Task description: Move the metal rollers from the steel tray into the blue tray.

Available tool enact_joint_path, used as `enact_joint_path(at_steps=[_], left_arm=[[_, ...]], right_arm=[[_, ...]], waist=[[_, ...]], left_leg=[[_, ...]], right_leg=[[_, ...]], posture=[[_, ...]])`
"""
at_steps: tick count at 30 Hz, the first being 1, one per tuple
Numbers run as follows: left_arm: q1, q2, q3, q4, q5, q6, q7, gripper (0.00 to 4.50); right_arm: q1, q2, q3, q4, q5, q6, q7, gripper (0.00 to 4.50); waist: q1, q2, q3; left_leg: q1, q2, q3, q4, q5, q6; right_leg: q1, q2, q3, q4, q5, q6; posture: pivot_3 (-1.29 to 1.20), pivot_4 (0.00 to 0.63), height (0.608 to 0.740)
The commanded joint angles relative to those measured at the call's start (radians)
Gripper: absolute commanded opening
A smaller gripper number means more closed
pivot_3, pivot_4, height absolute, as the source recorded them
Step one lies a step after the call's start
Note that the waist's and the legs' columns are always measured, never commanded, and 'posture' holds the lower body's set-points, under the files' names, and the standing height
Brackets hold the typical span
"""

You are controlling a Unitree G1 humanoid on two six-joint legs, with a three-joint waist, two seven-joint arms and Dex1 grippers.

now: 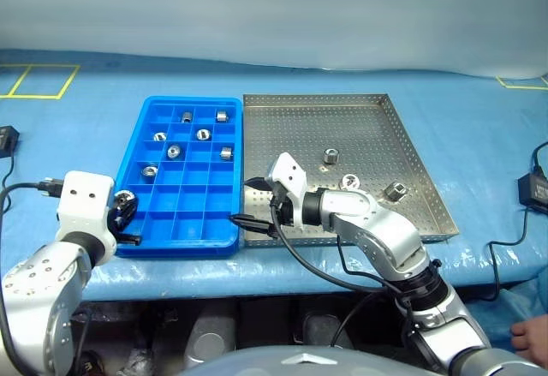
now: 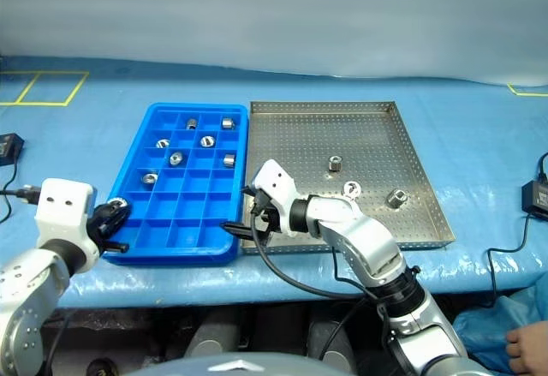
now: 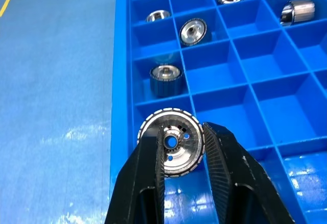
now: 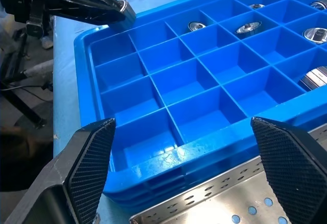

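Left gripper [image 3: 184,147], clamped on a shiny ribbed metal roller [image 3: 171,141], poised over the blue compartmented plastic tray [image 1: 224,237] for release; right gripper [image 1: 253,202] wide open, empty.

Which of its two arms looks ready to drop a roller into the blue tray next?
The left. Its pincer is shut on a metal roller at the blue tray's near-left corner. The right pincer is open, holding nothing, at the seam between the blue tray and the steel tray.
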Motion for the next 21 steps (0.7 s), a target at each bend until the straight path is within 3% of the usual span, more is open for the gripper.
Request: enact_joint_path(at_steps=[1,5,11,16,21], left_arm=[[0.014,-0.019,0.010,-0.035,0.006,0.002,0.021,0.87],[0.035,-0.021,0.001,-0.031,0.014,-0.002,0.035,0.87],[0.006,-0.035,-0.010,-0.024,-0.002,-0.040,0.030,2.73],[-0.112,-0.121,-0.011,-0.015,-0.111,-0.117,-0.042,2.73],[-0.242,-0.138,-0.197,0.098,-0.197,-0.224,-0.104,2.73]], right_arm=[[-0.020,0.000,-0.011,-0.027,-0.002,0.001,-0.003,4.50],[-0.020,0.000,-0.008,-0.025,-0.009,0.007,-0.014,4.50],[-0.020,0.005,-0.008,-0.030,-0.020,0.009,-0.023,4.50],[-0.009,-0.002,-0.013,-0.058,-0.039,0.014,-0.045,4.50],[0.039,-0.064,-0.049,-0.167,-0.086,0.045,-0.118,4.50]], waist=[[0.002,0.000,0.000],[0.002,0.000,0.000],[0.004,0.000,0.000],[0.009,0.000,0.000],[0.006,0.001,0.000]], left_leg=[[0.000,0.000,0.000,0.000,0.000,0.000],[0.000,0.000,-0.001,0.000,0.000,0.000],[-0.001,0.000,-0.003,-0.001,0.000,-0.001],[-0.002,0.000,-0.005,0.000,0.000,-0.002],[-0.003,-0.002,-0.006,0.000,0.000,-0.001]], right_leg=[[0.000,0.000,-0.001,0.000,0.000,0.000],[0.000,-0.002,-0.003,0.000,-0.001,-0.001],[0.000,-0.003,-0.008,0.000,-0.002,-0.003],[0.001,-0.005,-0.012,0.000,-0.001,-0.005],[0.001,-0.005,-0.013,-0.001,0.000,-0.008]], posture=[[0.26,0.150,0.740],[0.26,0.150,0.740],[0.25,0.150,0.740],[0.20,0.150,0.740],[0.11,0.150,0.740]])
